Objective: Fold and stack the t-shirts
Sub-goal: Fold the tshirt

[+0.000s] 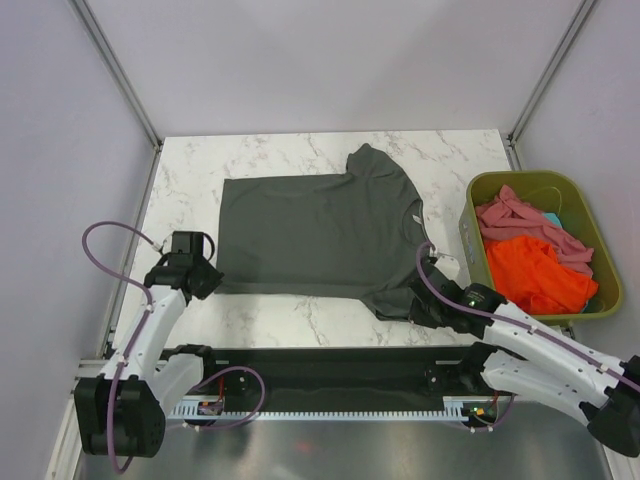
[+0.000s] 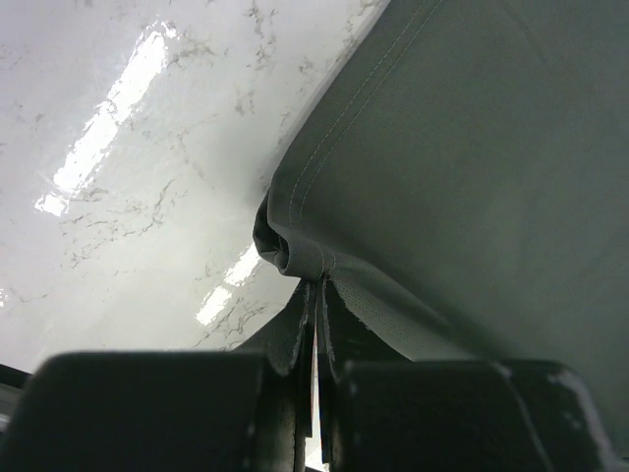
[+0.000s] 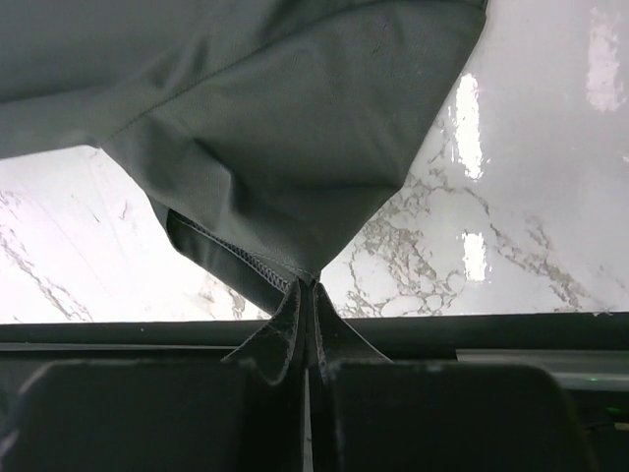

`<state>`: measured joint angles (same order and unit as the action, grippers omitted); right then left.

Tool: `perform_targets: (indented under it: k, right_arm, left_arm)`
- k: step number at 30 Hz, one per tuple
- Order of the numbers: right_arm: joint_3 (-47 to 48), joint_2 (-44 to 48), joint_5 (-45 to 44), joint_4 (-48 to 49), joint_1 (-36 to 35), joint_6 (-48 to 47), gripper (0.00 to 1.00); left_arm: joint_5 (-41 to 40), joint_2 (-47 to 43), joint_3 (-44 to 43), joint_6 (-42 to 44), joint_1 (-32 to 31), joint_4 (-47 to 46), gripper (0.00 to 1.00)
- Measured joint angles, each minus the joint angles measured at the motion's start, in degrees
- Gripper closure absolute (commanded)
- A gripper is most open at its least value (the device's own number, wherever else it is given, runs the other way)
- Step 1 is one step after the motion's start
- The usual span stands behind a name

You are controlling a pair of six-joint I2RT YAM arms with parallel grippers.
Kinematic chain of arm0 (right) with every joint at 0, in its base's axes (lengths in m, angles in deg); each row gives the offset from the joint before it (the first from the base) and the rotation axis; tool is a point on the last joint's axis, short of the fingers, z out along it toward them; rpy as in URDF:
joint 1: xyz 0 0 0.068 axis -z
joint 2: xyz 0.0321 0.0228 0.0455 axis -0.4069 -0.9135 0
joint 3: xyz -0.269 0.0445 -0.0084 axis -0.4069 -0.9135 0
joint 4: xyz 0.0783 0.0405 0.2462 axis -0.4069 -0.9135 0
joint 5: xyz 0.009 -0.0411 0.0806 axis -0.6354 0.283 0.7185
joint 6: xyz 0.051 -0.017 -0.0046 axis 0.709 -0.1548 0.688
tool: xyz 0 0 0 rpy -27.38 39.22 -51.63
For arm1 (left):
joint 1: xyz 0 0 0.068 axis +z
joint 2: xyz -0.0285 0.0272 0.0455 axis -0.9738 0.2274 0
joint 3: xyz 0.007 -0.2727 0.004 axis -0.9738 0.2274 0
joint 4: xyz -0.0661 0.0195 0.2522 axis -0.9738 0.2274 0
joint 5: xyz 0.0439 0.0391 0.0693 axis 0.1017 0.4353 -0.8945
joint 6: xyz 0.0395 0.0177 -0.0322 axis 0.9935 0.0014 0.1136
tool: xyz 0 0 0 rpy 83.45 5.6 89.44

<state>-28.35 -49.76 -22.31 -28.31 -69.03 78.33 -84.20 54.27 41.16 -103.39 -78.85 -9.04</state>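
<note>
Wrist views alone show left fingers (image 2: 290,339), right fingers (image 3: 281,332) clamped on charcoal t-shirt (image 1: 310,235).

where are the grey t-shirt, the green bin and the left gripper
grey t-shirt (image 1: 310,235): top external view, middle of its body
green bin (image 1: 467,228): top external view, rim of its left wall
left gripper (image 2: 314,295): left wrist view, between its fingertips, shut on the shirt hem

The left arm (image 1: 150,335) and right arm (image 1: 545,345) share glossy white link shells, black joint housings and black bases, each carrying a looped mauve cable (image 1: 100,240), while the left gripper (image 1: 214,277) and right gripper (image 1: 416,311) are matte black with tapering fingers (image 3: 280,334).
</note>
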Motion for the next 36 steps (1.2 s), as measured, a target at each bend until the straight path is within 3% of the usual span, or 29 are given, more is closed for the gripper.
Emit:
perform_targets:
  k: [6,8,18,36]
  right_arm:
    - [2.47,-4.70,-4.98,-1.86,-3.52,2.16,1.00]
    - [4.70,-6.25,-7.65,-3.34,-3.52,1.92,1.00]
    - [21.44,-17.57,-18.93,-6.64,-3.52,-7.69,1.00]
    - [34.49,-33.09,-23.98,-2.97,4.59,-29.53,1.00]
  left_arm:
    - [0.07,-0.94,-0.59,-0.31,0.00,0.00,0.98]
    - [-3.93,1.03,-1.92,-0.81,-0.20,0.52,0.98]
    - [-11.54,5.27,-4.50,-1.84,-0.76,0.59,0.98]
    - [-6.14,23.39,-15.56,3.58,-0.76,-5.77,0.98]
